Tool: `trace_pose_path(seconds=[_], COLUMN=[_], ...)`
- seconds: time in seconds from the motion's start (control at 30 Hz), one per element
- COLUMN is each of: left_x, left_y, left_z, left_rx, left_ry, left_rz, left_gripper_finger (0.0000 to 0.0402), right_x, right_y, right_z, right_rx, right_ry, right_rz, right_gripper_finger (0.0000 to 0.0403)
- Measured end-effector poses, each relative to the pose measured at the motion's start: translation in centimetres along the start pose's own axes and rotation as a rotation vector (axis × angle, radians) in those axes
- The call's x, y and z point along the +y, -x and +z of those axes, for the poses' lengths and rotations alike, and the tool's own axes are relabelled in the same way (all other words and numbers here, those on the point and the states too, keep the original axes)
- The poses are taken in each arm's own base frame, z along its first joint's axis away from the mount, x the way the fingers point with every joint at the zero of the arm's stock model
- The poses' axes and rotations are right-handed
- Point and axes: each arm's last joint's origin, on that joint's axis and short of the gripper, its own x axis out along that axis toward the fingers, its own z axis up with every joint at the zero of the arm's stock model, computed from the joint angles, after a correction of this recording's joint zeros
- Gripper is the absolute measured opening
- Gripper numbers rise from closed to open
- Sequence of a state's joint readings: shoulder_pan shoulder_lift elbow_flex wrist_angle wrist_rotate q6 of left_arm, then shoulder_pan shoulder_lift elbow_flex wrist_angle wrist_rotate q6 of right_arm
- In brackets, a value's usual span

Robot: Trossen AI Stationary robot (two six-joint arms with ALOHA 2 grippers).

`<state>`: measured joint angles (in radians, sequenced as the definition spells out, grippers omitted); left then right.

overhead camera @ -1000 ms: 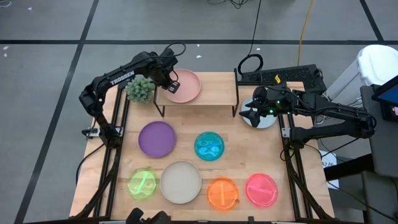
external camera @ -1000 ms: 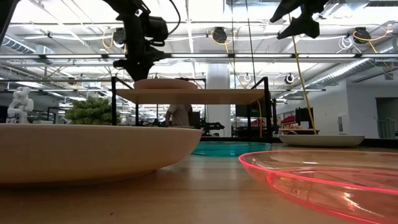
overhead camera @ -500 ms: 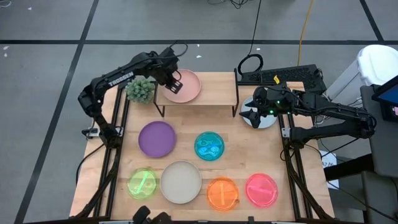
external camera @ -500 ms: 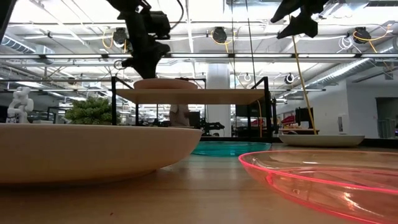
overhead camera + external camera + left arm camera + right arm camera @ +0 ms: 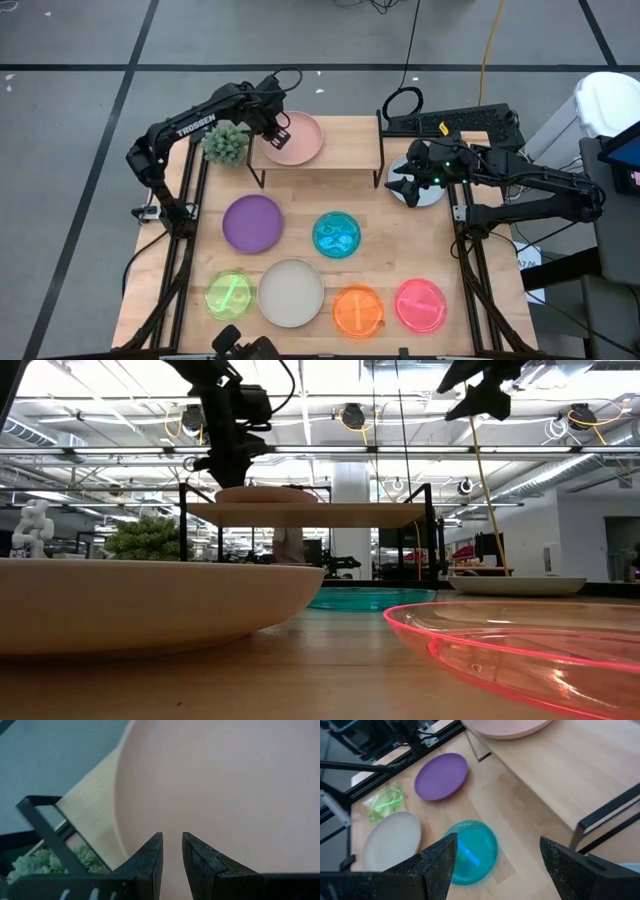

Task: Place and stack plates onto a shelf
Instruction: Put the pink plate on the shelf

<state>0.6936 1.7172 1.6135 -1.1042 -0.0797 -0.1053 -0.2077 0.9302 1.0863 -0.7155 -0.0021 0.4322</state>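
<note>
A pale pink plate (image 5: 298,140) rests flat on the left half of the light-wood shelf (image 5: 345,150). My left gripper (image 5: 281,135) is down at the plate's left rim, pointing steeply down. Its fingers (image 5: 150,857) stand a narrow gap apart with nothing between them, and the low view shows their tips (image 5: 228,460) down at the plate (image 5: 265,494). My right gripper (image 5: 398,186) hangs wide open and high over the table's right side, beside a grey-blue plate (image 5: 428,196). It holds nothing.
On the tabletop lie the purple (image 5: 252,222), blue (image 5: 336,235), green (image 5: 229,295), cream (image 5: 291,292), orange (image 5: 358,310) and hot pink (image 5: 420,305) plates. A small green plant (image 5: 226,143) stands left of the shelf. The shelf's right half is bare wood. A keyboard (image 5: 450,122) lies to the right of the shelf.
My left gripper has rolled a little about its own axis while staying above the pink plate's left rim. The plate has not moved. The gap between its fingers looks the same.
</note>
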Motion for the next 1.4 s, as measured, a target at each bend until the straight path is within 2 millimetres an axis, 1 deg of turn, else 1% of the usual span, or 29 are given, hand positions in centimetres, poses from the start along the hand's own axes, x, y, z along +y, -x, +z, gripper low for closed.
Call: trace_pose_path(seconds=[0.1,0.23,0.37,0.57,1.0,1.23,1.33,1.4], left_x=[0.0,0.6,0.7,0.8,1.0,1.2,1.1,0.8], left_y=[0.0,0.0,0.0,-0.1,-0.1,0.0,0.7,2.2], left_z=[0.0,0.0,-0.1,-0.2,-0.7,-0.8,-1.2,-1.1], left_rx=[0.0,0.006,0.016,0.027,0.082,0.093,0.106,0.054], left_ry=[-0.019,-0.006,-0.005,-0.046,-0.133,-0.141,-0.119,-0.094], left_rz=[0.0,0.032,0.038,0.045,0.052,0.077,0.116,0.116], left_gripper_finger=[0.0076,0.0076,0.0076,0.0076,0.0076,0.0076,0.0076,0.0076], right_x=[0.0,0.0,0.0,-0.1,-0.1,-0.1,0.0,0.0], right_y=[0.0,0.0,0.0,0.0,0.0,0.0,0.0,0.3], right_z=[0.0,0.0,0.0,0.1,0.1,0.1,0.1,0.1], right_rx=[0.001,0.0,0.0,-0.015,-0.023,-0.023,-0.019,-0.017], right_ry=[0.001,0.002,0.001,-0.004,-0.004,-0.005,-0.016,-0.059], right_rz=[0.002,0.001,0.0,-0.028,-0.028,-0.028,-0.02,0.001], right_gripper_finger=[0.0265,0.0265,0.0265,0.0265,0.0265,0.0265,0.0265,0.0265])
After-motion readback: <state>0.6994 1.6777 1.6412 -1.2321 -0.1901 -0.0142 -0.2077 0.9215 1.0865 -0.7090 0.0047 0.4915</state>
